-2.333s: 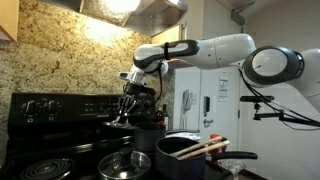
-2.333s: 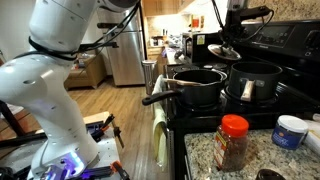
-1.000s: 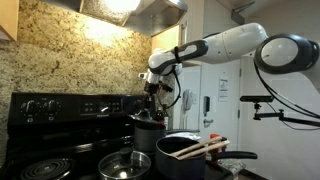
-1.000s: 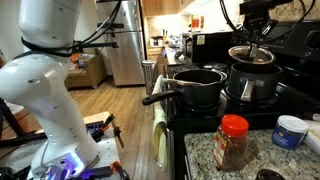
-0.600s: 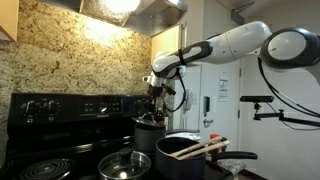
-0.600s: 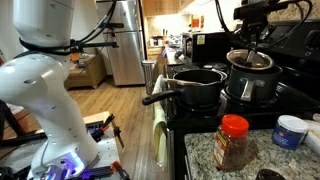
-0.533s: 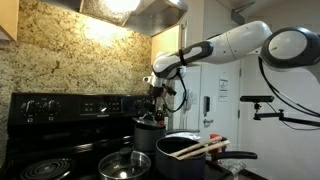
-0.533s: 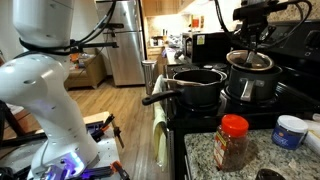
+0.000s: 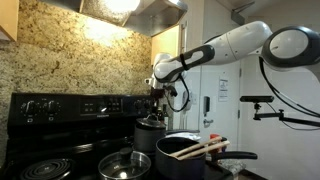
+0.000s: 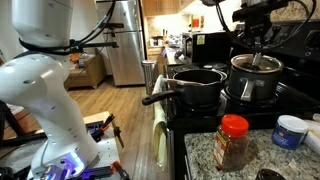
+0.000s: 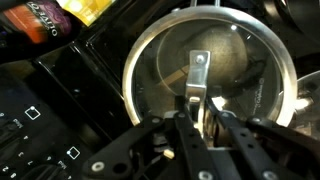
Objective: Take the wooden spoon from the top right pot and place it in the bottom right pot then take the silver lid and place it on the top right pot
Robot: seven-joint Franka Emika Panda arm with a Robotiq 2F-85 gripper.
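Carrying surface: a black stove (image 9: 88, 150), with a speckled stone counter (image 10: 195, 160) butting against it.

On the stove, in both exterior views: a wide black pot (image 10: 197, 86) on a front burner, its long handle reaching out past the stove's edge, and a narrower grey pot (image 10: 255, 86) on the burner just beside it, both upright. In an exterior view, a round shiny piece (image 9: 125, 165) sits on another front burner; it is a glass pot lid. A bare coil burner (image 9: 40, 170) lies next to it.

On the counter: a red-capped jar (image 10: 232, 142), upright, and a small blue tub with a white lid (image 10: 291, 131), well apart.
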